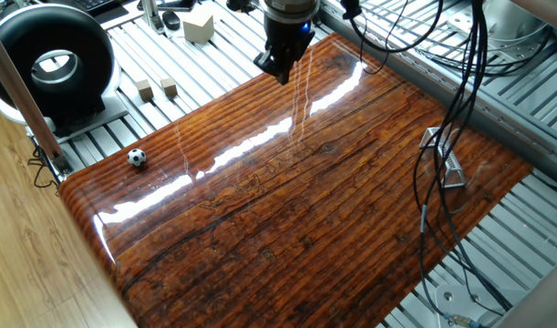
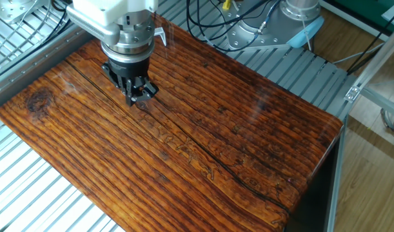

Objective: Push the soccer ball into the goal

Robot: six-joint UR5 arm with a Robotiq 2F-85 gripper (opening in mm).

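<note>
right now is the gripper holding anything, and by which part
Nothing is held. The gripper hangs over the board's far edge with nothing between its jaws; the soccer ball sits apart, near the left corner.

The gripper [image 1: 280, 75] is carried pointing straight down from the arm's wrist, which enters from the top edge in one fixed view. In the other fixed view the gripper [image 2: 136, 98] is seen below a ribbed silver wrist flange and a white arm housing, with its black fingers [image 2: 131, 96] drawn close together at the tips. Nothing is seen held between them.
</note>
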